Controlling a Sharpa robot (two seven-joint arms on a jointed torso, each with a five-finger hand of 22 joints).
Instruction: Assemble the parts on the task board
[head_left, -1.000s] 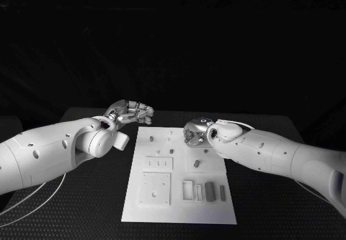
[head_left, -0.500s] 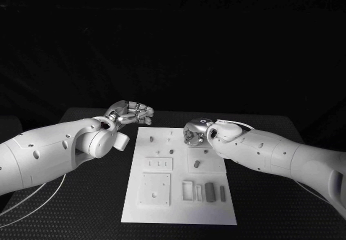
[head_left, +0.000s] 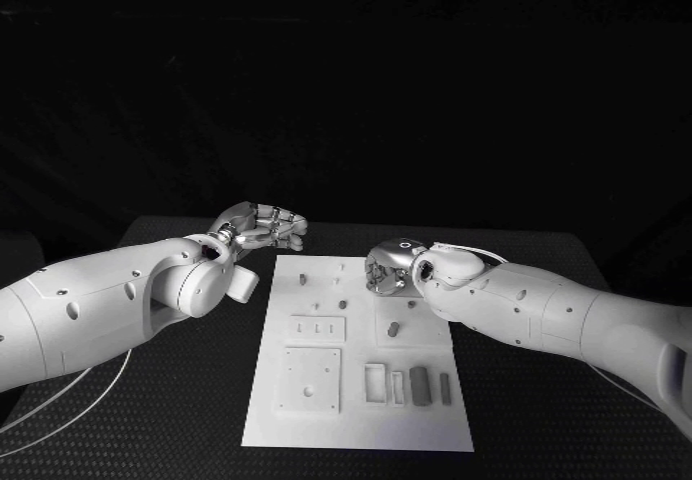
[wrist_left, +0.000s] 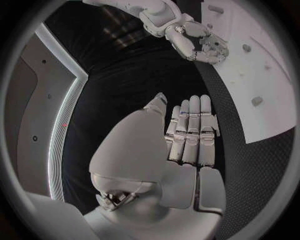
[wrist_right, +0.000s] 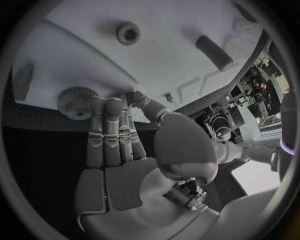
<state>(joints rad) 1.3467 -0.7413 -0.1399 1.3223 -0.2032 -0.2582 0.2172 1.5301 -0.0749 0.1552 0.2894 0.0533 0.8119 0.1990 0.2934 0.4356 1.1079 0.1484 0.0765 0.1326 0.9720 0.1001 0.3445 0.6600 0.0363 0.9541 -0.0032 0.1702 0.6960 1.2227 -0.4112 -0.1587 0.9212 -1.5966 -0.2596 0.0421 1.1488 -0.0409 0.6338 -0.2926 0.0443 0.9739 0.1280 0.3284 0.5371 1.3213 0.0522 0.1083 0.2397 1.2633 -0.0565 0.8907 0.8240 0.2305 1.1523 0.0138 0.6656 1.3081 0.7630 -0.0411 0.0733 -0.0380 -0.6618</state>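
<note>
Black table (head_left: 173, 400) under a white task board (head_left: 361, 420) at centre. Left hand (head_left: 263, 226) up off the board's far left corner, fingers partly curled and side by side, holding nothing. Right hand (head_left: 389, 264) over the board's far right part, fingers (wrist_right: 111, 131) extended toward a knurled round part (wrist_right: 76, 102); contact unclear. Small dark parts (head_left: 418, 383) near the board's front right.

You have a black table (head_left: 173, 400) with a woven-looking surface in front of you; the white task board (head_left: 361, 420) lies flat on its middle, and thin white cables (head_left: 58, 405) trail over its left side.
</note>
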